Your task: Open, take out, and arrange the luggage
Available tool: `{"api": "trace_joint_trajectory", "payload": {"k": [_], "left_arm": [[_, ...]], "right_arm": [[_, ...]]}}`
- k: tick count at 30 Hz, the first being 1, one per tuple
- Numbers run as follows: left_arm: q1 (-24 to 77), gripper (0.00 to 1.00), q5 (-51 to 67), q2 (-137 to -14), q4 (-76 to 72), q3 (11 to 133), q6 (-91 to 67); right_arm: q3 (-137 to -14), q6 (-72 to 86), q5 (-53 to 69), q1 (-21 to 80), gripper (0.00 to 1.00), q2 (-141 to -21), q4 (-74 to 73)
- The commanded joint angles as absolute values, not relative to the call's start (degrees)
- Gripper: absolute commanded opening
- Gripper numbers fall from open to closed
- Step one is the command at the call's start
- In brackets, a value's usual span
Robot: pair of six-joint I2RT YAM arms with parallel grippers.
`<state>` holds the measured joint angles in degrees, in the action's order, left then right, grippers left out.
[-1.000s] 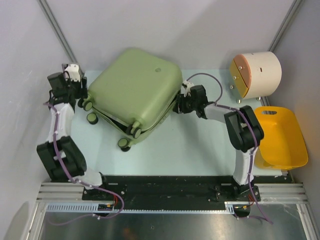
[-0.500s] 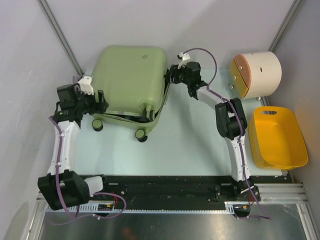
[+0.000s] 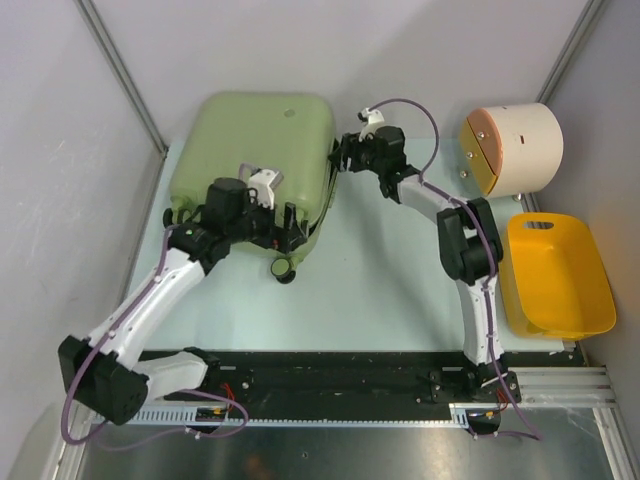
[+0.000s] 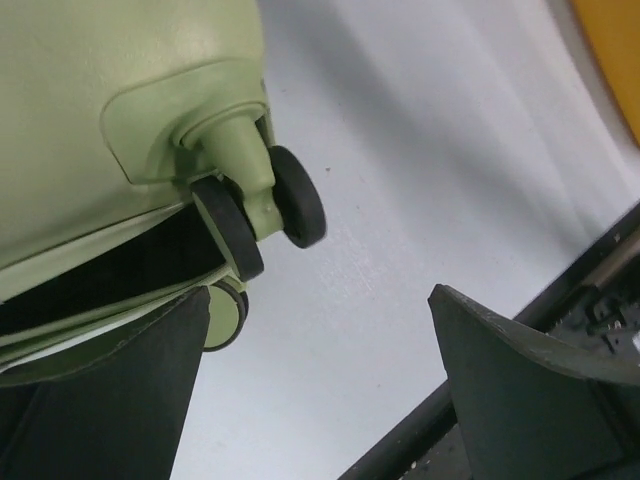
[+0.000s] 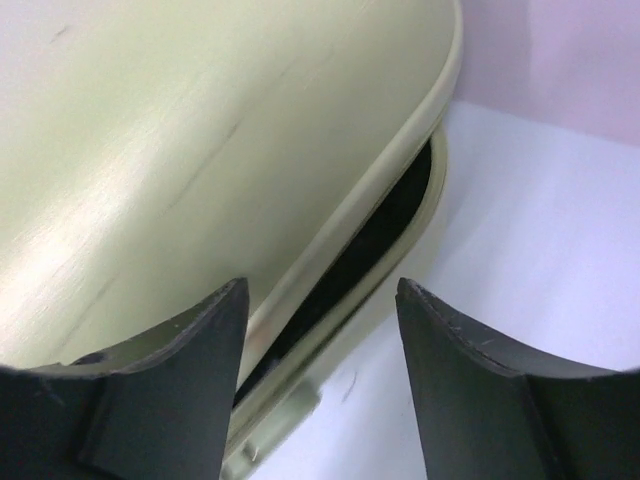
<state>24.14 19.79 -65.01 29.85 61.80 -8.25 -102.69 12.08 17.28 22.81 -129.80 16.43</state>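
Observation:
The luggage (image 3: 255, 150), a pale green hard-shell suitcase, lies flat at the back left of the table. Its two shells are slightly apart, and black lining (image 5: 385, 225) shows in the gap. My left gripper (image 3: 287, 228) hovers at its near edge beside the wheels (image 4: 298, 197). It is open, with only bare table between its fingers (image 4: 120, 400). My right gripper (image 3: 340, 160) sits at the suitcase's right edge. In the right wrist view the right gripper (image 5: 320, 290) is open, with the lower shell's rim passing between the fingers without being clamped.
A cream drum (image 3: 515, 148) lies on its side at the back right. A yellow basket (image 3: 555, 275) sits in front of it. Grey walls close in on the left, back and right. The black base rail (image 3: 330, 368) runs along the near edge.
The suitcase has turned square and slid back. My left arm has swung from its left side to its near edge by the wheels. Both grippers' jaws have widened.

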Motion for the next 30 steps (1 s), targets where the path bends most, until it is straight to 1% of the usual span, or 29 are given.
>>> {"api": "trace_joint_trajectory", "payload": {"k": [1, 3, 4, 5, 6, 9, 10, 11, 12, 19, 22, 23, 25, 26, 29, 30], "left_arm": [[30.04, 0.97, 7.06, -69.42, 26.81, 63.45, -17.75], [33.21, 0.98, 0.83, -70.74, 25.93, 63.46, -18.54], [34.01, 0.98, 0.10, -71.62, 25.84, 63.37, -19.07], [34.54, 0.97, -2.52, -73.55, 25.75, 63.37, -20.29], [34.54, 0.96, -4.03, -74.35, 25.84, 63.54, -20.74], [34.89, 0.90, -8.68, -76.90, 25.84, 64.68, -20.57], [34.89, 0.86, -9.40, -77.43, 25.75, 65.04, -20.04], [34.89, 0.79, -10.01, -78.56, 25.84, 65.82, -19.60], [34.89, 0.77, -10.63, -79.27, 25.84, 66.27, -19.51], [34.11, 0.73, -10.46, -82.18, 25.66, 69.87, -19.16], [32.97, 0.51, -5.37, -81.57, 25.40, 70.66, -17.94], [32.44, 0.30, -2.58, -80.87, 25.40, 70.66, -17.76], [29.64, 0.14, 1.30, -77.54, 25.31, 70.75, -17.23], [28.58, 0.00, 4.36, -76.30, 25.31, 71.01, -17.14], [23.57, 0.00, 9.74, -70.69, 25.22, 71.37, -16.53], [22.34, 0.00, 13.15, -69.36, 25.14, 71.54, -16.26]], "right_arm": [[-93.54, 12.31, 12.42, 24.34, 0.69, -113.41, 15.21], [-90.54, 13.18, 8.20, 25.13, 0.72, -110.58, 11.02], [-89.48, 13.10, 2.95, 25.83, 0.73, -109.61, 8.64], [-89.47, 12.83, 1.16, 26.80, 0.73, -108.29, 3.91], [-89.21, 12.75, 0.10, 26.98, 0.74, -107.85, 2.21], [-84.48, 13.18, 1.75, 26.46, 0.74, -104.77, 2.63], [-83.68, 13.18, 3.15, 26.37, 0.73, -104.59, 2.90], [-83.32, 13.10, 3.34, 26.28, 0.73, -104.68, 2.47], [-83.32, 12.75, 3.43, 26.11, 0.73, -104.76, 2.37], [-83.32, 11.78, 7.11, 25.31, 0.73, -106.26, 3.16], [-83.32, 10.64, 7.64, 25.05, 0.73, -106.78, 3.08], [-83.32, 10.20, 8.08, 24.87, 0.73, -106.87, 2.82], [-83.32, 8.88, 8.35, 24.87, 0.72, -107.14, 2.90], [-83.32, 8.62, 8.44, 24.79, 0.72, -107.31, 3.34], [-83.41, 7.74, 9.40, 24.70, 0.70, -108.10, 6.13], [-83.41, 7.82, 9.67, 24.70, 0.69, -108.45, 7.20]]}}
